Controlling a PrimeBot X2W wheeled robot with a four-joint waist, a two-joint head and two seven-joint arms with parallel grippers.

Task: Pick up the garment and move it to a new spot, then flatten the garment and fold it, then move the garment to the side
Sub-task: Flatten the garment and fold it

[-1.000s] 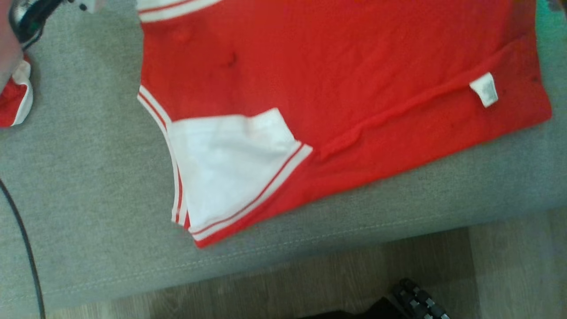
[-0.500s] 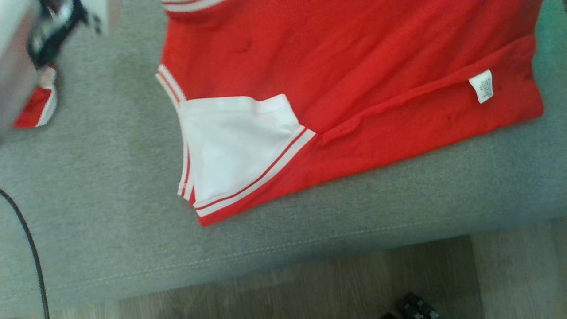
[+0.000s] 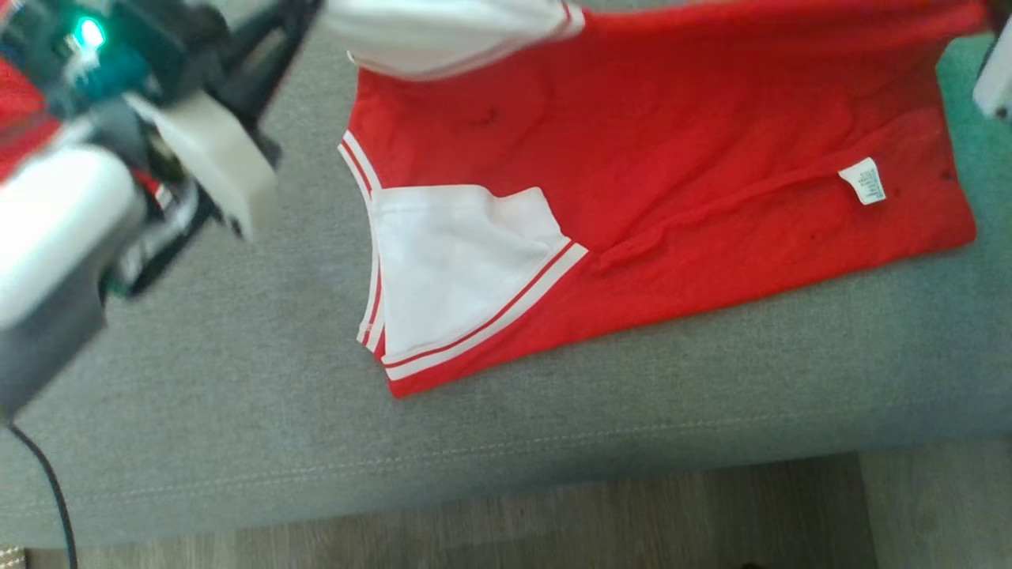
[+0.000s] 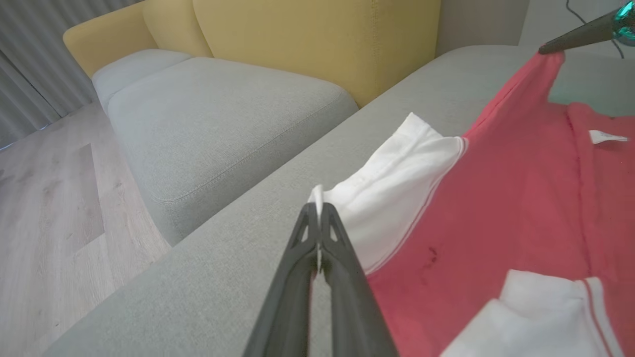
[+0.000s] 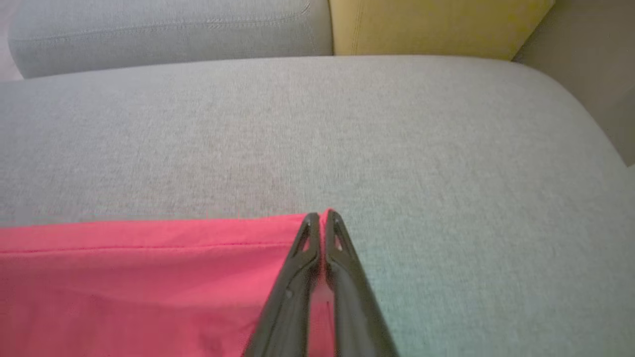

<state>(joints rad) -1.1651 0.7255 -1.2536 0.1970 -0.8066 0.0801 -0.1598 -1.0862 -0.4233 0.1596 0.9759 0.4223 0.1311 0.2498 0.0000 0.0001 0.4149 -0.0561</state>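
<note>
Your left gripper (image 4: 319,218) has its two dark fingers pressed together on the edge of one white sleeve of the red short-sleeved fabric garment with white, red-striped cuffs (image 3: 632,158), pinching a thin fold of the cloth right at the tips. Your right gripper (image 5: 322,220) is likewise closed, nipping the red corner of the garment's hem between its tips. In the left wrist view you can see that corner drawn up to a point under the right gripper. Between your two grips the far edge of the garment is raised off the grey woven seat cushion (image 3: 237,395). The near part lies flat on the cushion, close to its front edge and towards the right end. The other white sleeve (image 3: 466,269) rests on the cushion at the garment's near left corner, its striped cuff running diagonally against the red body. A small white care label (image 3: 863,180) sits on a raised seam near the garment's right edge. A thin black cable (image 3: 47,490) crosses the cushion's left front corner. Below the front edge you see grey-brown wood flooring (image 3: 553,521), and beyond the cushion's far side stands a mustard-yellow upholstered sofa back (image 4: 297,39).
</note>
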